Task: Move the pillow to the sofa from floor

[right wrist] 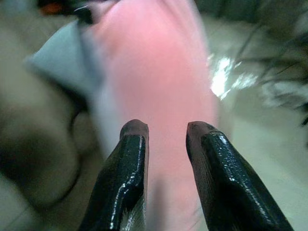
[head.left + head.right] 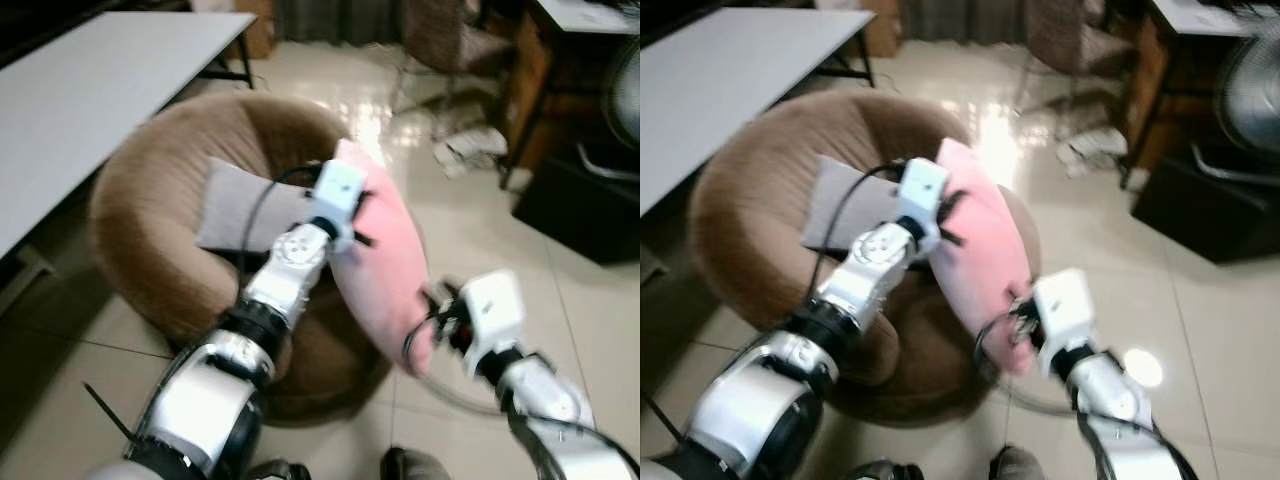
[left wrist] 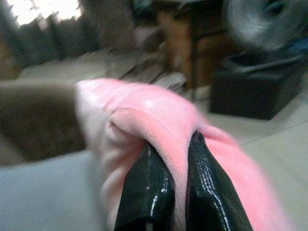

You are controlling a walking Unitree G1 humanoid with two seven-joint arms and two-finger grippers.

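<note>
A pink pillow (image 2: 385,260) hangs tilted in the air over the right rim of a round brown sofa (image 2: 150,200). My left gripper (image 3: 175,142) is shut on a fold at the pillow's upper edge, and it also shows at the end of the left arm (image 2: 358,238). My right gripper (image 1: 166,127) is at the pillow's lower end with its fingers (image 1: 132,139) apart; the pink fabric lies just beyond the tips. A grey pillow (image 2: 240,205) lies on the sofa seat behind my left arm.
A white table (image 2: 90,90) runs along the left. To the right stand a black box (image 2: 585,205), a fan (image 2: 625,90) and a wooden desk (image 2: 530,70). Crumpled papers (image 2: 465,150) lie on the glossy tile floor (image 2: 480,230).
</note>
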